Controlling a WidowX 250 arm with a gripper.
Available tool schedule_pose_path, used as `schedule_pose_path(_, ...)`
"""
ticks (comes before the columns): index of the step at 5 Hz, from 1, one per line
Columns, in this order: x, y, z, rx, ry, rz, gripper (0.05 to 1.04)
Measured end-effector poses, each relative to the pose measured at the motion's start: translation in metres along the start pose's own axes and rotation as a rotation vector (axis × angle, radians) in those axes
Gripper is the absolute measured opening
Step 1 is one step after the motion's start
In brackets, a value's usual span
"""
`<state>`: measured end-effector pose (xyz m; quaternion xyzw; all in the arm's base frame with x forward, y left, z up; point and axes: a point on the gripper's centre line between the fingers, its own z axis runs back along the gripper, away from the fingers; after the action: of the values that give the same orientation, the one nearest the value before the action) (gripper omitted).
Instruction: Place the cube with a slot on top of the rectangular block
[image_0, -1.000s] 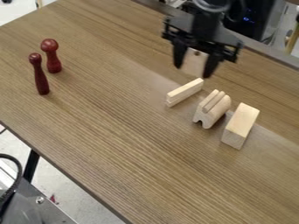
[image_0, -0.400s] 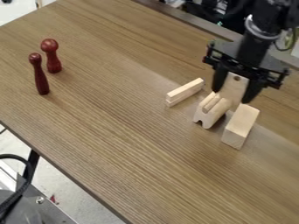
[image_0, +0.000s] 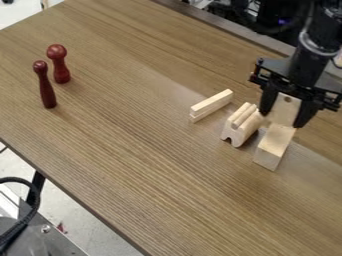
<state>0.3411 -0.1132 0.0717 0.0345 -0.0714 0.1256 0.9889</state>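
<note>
The cube (image_0: 285, 108) was clasped by the gripper (image_0: 282, 120), toward one o'clock from the rectangular block (image_0: 274, 146); a grooved block (image_0: 241, 126) stood toward ten.

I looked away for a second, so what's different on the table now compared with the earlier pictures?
The gripper has moved right and down in the view, carrying the held pale block to the far end of the rectangular block. Nothing was let go. The rectangular block, grooved piece, thin piece and two red pegs stayed put.
</note>
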Motion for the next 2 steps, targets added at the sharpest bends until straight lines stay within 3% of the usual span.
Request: schedule_pose_path(2,-0.0041,-0.0031,-0.0110,0.017,0.026,-0.002,0.611)
